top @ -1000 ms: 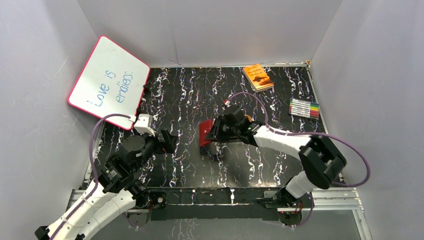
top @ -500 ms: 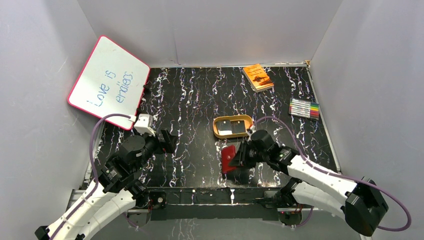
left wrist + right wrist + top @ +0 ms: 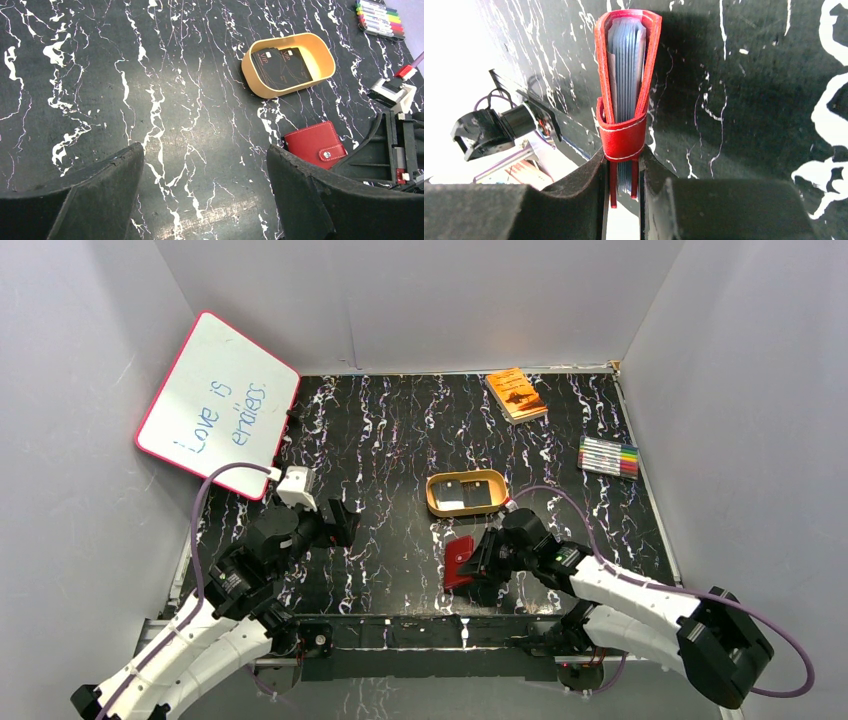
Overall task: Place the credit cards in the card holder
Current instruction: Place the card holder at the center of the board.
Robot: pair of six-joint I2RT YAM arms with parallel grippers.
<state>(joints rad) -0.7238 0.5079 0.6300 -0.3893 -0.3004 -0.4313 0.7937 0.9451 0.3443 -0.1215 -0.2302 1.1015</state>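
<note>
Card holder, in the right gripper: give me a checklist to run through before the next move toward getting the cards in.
1. Right gripper clamped on the card holder: ok.
2. Card holder open for loading: not ok, its snap tab is fastened.
3. Left gripper open and empty: ok.
4. Cards uncovered and reachable: ok, two dark ones lie flat in the tray.
5. Free slots inside the card holder: cannot tell.
6. Card holder lifted clear of the table: cannot tell.
</note>
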